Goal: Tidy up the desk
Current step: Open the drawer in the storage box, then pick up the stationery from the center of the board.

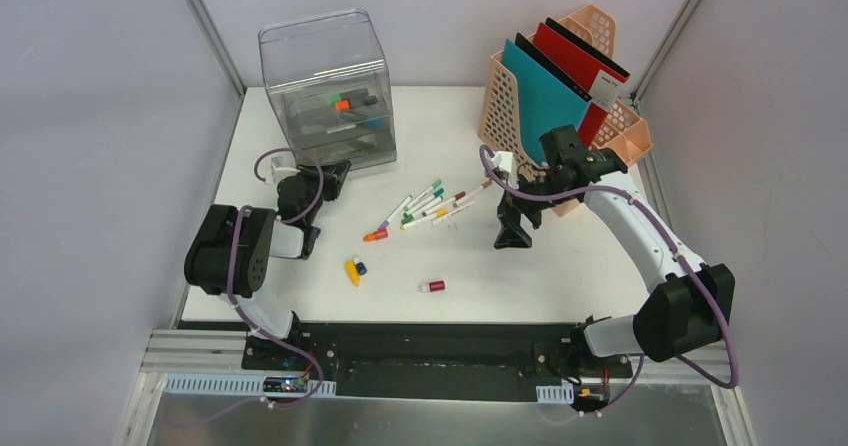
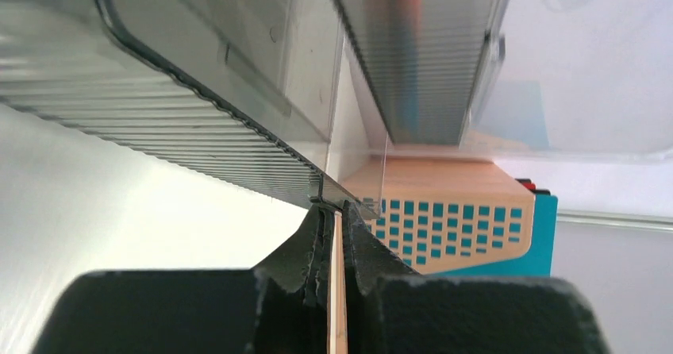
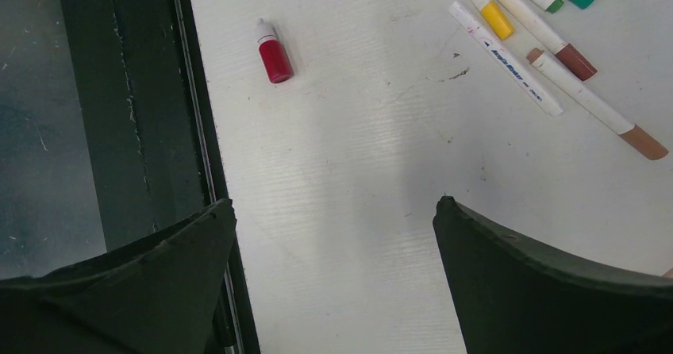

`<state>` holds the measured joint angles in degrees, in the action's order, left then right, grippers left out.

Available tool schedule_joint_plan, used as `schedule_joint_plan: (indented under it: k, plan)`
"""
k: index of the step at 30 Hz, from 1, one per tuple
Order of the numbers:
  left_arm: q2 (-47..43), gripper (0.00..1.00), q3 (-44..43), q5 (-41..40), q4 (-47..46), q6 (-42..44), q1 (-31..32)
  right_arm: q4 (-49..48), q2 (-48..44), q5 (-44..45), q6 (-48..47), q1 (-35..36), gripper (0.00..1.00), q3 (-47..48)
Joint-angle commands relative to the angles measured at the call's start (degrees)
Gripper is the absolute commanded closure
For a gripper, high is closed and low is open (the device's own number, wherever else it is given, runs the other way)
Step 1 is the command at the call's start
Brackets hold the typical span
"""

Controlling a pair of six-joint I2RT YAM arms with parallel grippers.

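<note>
On the white desk [image 1: 560,266] several markers [image 1: 430,204] lie scattered in the middle. An orange-capped marker [image 1: 376,235], a yellow piece [image 1: 352,271] and a small red bottle [image 1: 433,286] lie nearer the front. My left gripper [image 1: 335,178] is at the lower front of the clear drawer unit [image 1: 330,86]. In the left wrist view this gripper [image 2: 336,205] is shut, its tips pinching the thin front lip of the bottom drawer [image 2: 198,108]. My right gripper [image 1: 513,231] hangs open over bare desk right of the markers. In its wrist view that gripper [image 3: 333,203] holds nothing and the red bottle [image 3: 274,55] lies ahead.
A peach file organizer [image 1: 590,116] with teal, red and black folders stands at the back right, close behind my right arm. The drawer unit holds markers in its upper drawers. A black and aluminium rail [image 1: 430,351] runs along the near edge. Grey walls close in both sides.
</note>
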<state>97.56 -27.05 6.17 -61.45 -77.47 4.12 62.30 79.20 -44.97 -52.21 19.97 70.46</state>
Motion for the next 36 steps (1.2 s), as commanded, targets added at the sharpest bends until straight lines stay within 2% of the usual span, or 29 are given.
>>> schedule_joint_plan:
  k: [1, 5, 11, 16, 18, 20, 24, 30, 36]
  plan:
    - [-6.7, 1.00, 5.9, -3.1, 1.3, 2.1, 2.0, 0.5, -0.7, -1.3, -1.9, 0.7, 0.01, 1.3]
    - [-12.3, 0.99, 7.2, -3.4, 7.8, 5.4, 3.1, 0.4, -0.8, -1.3, -1.9, 1.0, 0.01, 1.3]
    - [-20.0, 0.59, 6.9, -1.7, 17.1, 9.5, 3.1, 0.4, -1.0, -0.4, -2.0, 1.1, 0.01, 1.2]
    - [-31.1, 0.45, 6.6, -0.4, 30.4, 16.4, 3.1, 0.2, -0.9, -0.3, -2.0, 1.1, 0.01, 1.1]
    - [-36.9, 0.42, 6.0, 0.0, 37.2, 20.6, 3.1, 0.2, -0.9, -0.2, -2.0, 1.2, 0.01, 1.1]
    - [-42.7, 0.34, 5.0, 0.2, 44.5, 26.1, 3.1, 0.3, -0.9, 0.0, -2.1, 1.1, 0.01, 1.2]
    - [-51.7, 0.02, 6.0, 0.0, 52.1, 34.4, 3.0, 0.2, -1.2, 0.1, -2.2, 1.2, 0.01, 1.0]
    - [-58.7, 0.01, 8.0, 4.5, 56.9, 34.7, 2.8, 0.1, -1.4, 0.4, -2.3, 1.0, 0.01, 0.9]
    - [-55.1, 0.01, 1.5, 7.4, 70.2, 33.7, 2.8, 0.1, -1.2, 0.4, -2.4, 1.1, 0.01, 0.9]
